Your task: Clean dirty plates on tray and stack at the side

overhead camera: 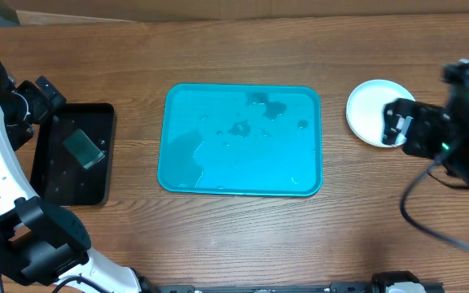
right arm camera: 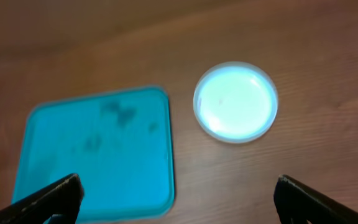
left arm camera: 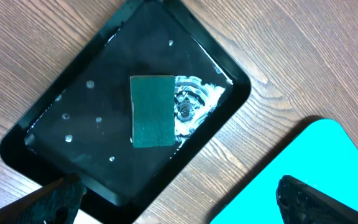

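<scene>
The blue tray (overhead camera: 243, 140) lies mid-table, wet and with dark smudges, and no plate is on it. It also shows in the right wrist view (right arm camera: 98, 149), and its corner shows in the left wrist view (left arm camera: 303, 168). A white plate (overhead camera: 369, 106) sits on the table right of the tray and looks clean in the right wrist view (right arm camera: 235, 101). My right gripper (overhead camera: 396, 122) is open and empty, over the plate's near edge; its fingers (right arm camera: 179, 199) are wide apart. My left gripper (overhead camera: 39, 96) is open and empty (left arm camera: 182, 205) beside a green sponge (left arm camera: 152, 111).
The sponge (overhead camera: 84, 149) lies in a black tray (overhead camera: 96, 114) at the left, next to a shiny puddle and water drops. The black tray (left arm camera: 55, 112) stands a short gap of bare wood from the blue tray.
</scene>
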